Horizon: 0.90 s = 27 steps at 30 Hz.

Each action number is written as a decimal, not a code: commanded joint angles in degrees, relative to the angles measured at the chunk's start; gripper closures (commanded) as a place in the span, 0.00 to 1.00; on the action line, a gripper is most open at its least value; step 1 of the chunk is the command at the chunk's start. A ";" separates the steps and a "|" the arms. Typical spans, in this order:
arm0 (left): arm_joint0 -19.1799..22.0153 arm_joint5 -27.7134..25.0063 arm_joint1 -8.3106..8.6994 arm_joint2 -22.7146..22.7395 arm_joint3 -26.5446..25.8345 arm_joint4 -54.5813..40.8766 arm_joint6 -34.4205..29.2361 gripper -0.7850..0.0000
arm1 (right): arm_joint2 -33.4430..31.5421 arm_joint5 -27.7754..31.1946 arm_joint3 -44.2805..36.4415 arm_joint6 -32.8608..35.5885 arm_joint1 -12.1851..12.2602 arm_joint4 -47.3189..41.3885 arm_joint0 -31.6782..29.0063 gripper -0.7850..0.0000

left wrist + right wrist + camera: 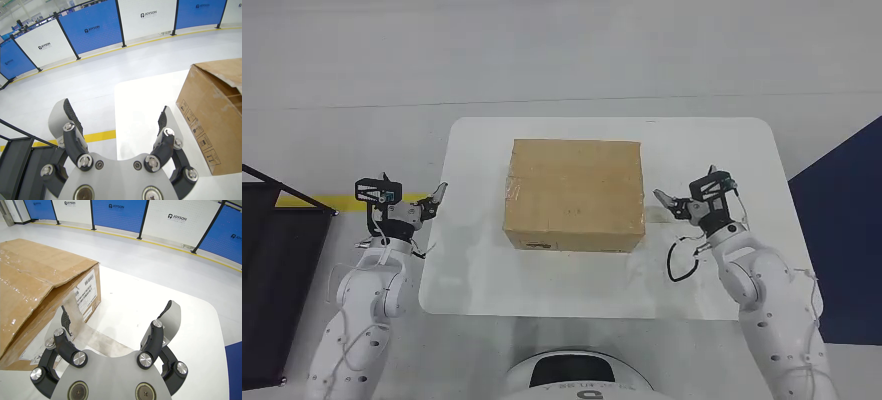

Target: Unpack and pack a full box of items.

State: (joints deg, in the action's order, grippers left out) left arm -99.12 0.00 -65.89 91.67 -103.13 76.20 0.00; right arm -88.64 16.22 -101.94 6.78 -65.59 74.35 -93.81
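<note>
A brown cardboard box (575,195) stands in the middle of the white table (702,290), its top flaps folded down and covered with clear tape. My left gripper (432,197) hovers at the table's left edge, open, with nothing between its fingers; the box (213,113) stands off to its side. My right gripper (670,205) is open just right of the box, close to the labelled side wall (87,294). In the right wrist view the box (28,275) has a slightly lifted flap edge and my gripper (116,309) holds nothing.
A black metal rack (267,270) stands on the floor left of the table. Blue and white fence panels (90,32) ring the area behind a yellow floor line. A dark blue surface (842,200) lies right of the table.
</note>
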 commanded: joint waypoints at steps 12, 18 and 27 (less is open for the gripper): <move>0.00 0.00 0.00 0.00 0.00 0.00 0.00 0.00 | 2.60 6.95 -1.14 3.22 0.03 -3.26 1.98 0.00; 0.00 0.00 0.00 0.00 0.00 0.00 0.00 0.00 | -0.67 18.36 1.03 7.75 0.70 -16.88 3.20 0.00; 0.00 0.00 0.00 0.00 0.00 0.00 0.00 0.00 | -2.90 34.82 6.57 20.30 2.42 -36.87 6.74 0.00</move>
State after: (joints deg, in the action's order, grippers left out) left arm -99.12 0.00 -65.89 91.67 -103.13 76.20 0.00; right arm -91.48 49.20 -96.01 25.08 -63.42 40.12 -87.52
